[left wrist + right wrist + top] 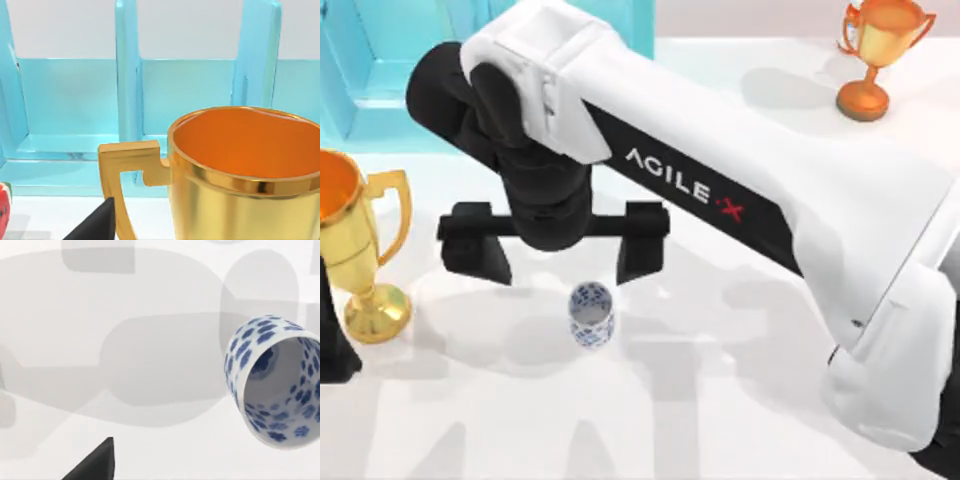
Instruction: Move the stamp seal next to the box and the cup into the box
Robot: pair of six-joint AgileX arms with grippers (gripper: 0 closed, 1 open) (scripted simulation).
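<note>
The cup (pixel 591 314) stands upright on the white table (pixel 720 400), not yet lifted. Just beyond it the right gripper (pixel 563 262) hovers with fingers spread wide, empty. Well beyond the cup sits the blue box (pixel 360 70), so boxing it remains undone.

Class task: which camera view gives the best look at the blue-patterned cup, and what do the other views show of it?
The right wrist view: the cup appears large, with its open mouth and patterned inside visible. The top view shows the cup small, standing upright on the table just below the right pincer, whose fingers are spread apart. The left wrist view faces the gold trophy instead.
</note>
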